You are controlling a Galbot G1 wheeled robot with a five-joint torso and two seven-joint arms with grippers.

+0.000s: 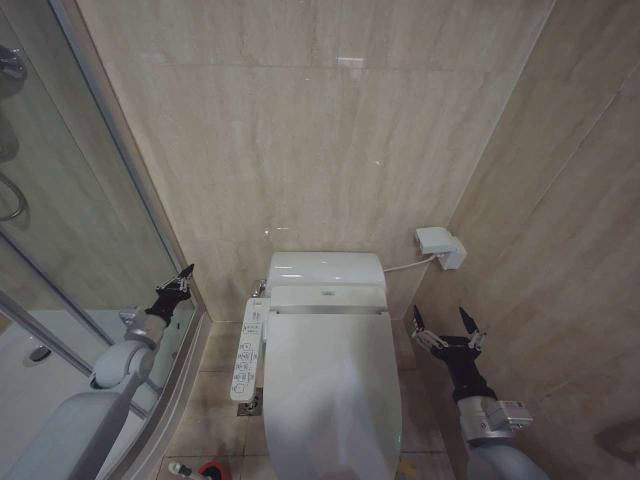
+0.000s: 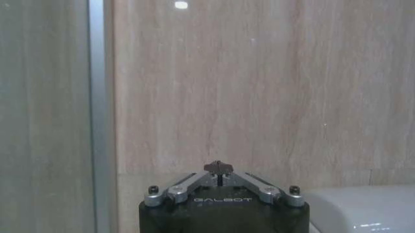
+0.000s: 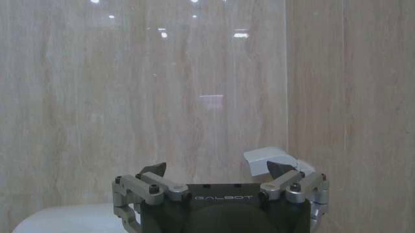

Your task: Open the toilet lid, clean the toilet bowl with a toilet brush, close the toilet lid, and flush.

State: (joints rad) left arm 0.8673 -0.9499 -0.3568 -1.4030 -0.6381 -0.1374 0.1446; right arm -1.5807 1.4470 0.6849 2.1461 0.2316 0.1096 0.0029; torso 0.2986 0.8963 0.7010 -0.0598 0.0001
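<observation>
The toilet lid (image 1: 330,390) lies shut, a glossy white oval covering the toilet bowl, which is hidden beneath it. A narrow white button panel (image 1: 247,352) runs along the toilet's left side. At the bottom edge of the head view, on the floor to the toilet's left, a bit of red holder (image 1: 212,470) shows; the toilet brush itself I cannot make out. My left gripper (image 1: 183,277) hangs shut to the left of the toilet, near the shower glass; its fingertips (image 2: 218,167) meet. My right gripper (image 1: 448,328) is open to the right of the toilet, holding nothing.
The white tank (image 1: 326,268) sits behind the lid against the beige tiled wall. A white wall box (image 1: 441,246) with a hose is at the right rear. A glass shower screen (image 1: 80,230) with a metal frame bounds the left. The right wall stands close.
</observation>
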